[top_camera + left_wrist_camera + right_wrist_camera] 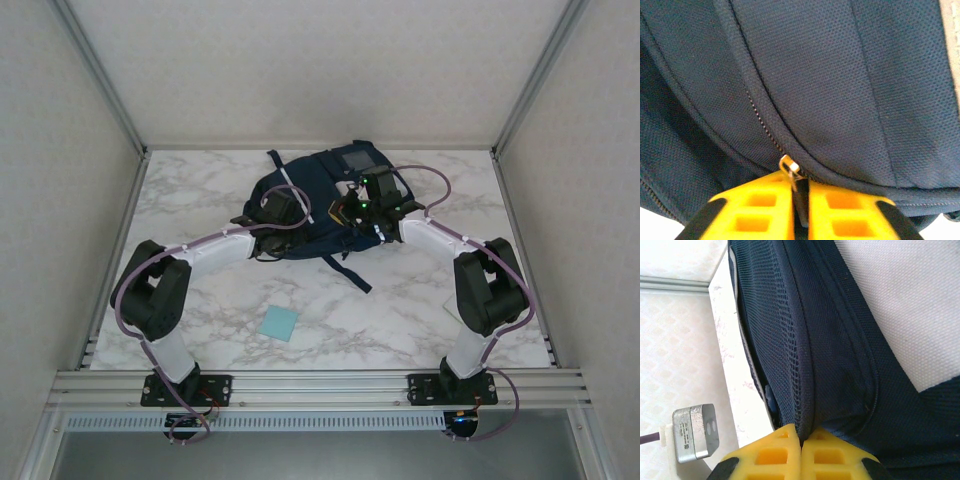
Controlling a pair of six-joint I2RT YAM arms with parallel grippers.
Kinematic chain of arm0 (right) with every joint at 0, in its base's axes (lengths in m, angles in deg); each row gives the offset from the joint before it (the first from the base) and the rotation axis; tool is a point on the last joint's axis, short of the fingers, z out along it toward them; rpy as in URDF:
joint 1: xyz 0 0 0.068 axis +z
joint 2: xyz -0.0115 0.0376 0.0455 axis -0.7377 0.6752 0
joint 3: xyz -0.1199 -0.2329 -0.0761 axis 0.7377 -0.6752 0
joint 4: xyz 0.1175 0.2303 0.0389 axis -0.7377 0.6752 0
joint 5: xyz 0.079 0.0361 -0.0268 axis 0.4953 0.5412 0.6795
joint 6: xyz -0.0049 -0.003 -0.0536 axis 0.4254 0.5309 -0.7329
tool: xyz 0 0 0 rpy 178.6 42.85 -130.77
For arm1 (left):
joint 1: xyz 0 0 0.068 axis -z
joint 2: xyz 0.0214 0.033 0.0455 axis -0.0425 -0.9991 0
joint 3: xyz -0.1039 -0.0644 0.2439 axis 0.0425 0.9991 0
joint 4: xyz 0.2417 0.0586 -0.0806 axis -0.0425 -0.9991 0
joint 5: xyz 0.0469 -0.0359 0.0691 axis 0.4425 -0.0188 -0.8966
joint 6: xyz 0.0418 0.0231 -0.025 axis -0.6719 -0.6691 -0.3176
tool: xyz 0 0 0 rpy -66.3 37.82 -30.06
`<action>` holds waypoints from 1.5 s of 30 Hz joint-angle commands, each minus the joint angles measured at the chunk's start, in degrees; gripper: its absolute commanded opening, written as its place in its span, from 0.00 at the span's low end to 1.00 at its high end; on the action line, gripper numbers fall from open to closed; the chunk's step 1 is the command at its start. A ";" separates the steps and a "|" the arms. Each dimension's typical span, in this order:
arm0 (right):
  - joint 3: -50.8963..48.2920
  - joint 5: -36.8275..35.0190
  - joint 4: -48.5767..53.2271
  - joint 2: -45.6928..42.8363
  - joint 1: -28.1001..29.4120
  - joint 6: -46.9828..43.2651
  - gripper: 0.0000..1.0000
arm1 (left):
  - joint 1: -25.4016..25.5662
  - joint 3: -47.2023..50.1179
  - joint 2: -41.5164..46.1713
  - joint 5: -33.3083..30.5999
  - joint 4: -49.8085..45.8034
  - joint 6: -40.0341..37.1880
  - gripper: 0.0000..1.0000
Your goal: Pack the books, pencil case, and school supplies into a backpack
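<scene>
The navy blue backpack (pixel 318 195) lies at the back middle of the marble table. My left gripper (pixel 284 208) sits at its left side; in the left wrist view the gripper (pixel 800 200) is shut on the dark zipper pull (pixel 801 192), just below the metal slider (pixel 789 165). My right gripper (pixel 362 205) rests on the backpack's right side, and in the right wrist view it (pixel 801 437) is shut on a fold of the backpack's mesh fabric (pixel 805 405). A light-blue square pad (pixel 279 323) lies flat on the near table. The books and the pencil case are out of view.
Dark straps (pixel 345 268) trail from the backpack toward the near edge. A grey metal block (pixel 695 432) with a cable sits beside the table's edge in the right wrist view. White walls and aluminium frame posts (pixel 100 75) enclose the table.
</scene>
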 commanded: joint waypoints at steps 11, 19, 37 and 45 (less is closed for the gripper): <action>4.22 2.55 1.88 -1.98 -3.38 -12.49 0.00 | -3.18 -4.83 4.05 -4.99 -19.93 -23.83 0.00; 12.09 3.88 16.25 2.70 -5.64 -26.39 0.00 | -3.92 -5.69 6.47 0.99 -26.55 -37.33 0.00; 25.33 3.03 19.93 13.27 -10.60 -21.56 0.13 | 6.23 -16.21 4.39 17.79 -26.88 -29.49 0.00; 8.51 -1.35 15.35 -0.24 -10.58 -14.28 0.42 | 7.97 -21.65 -2.51 10.90 -27.06 -27.47 0.00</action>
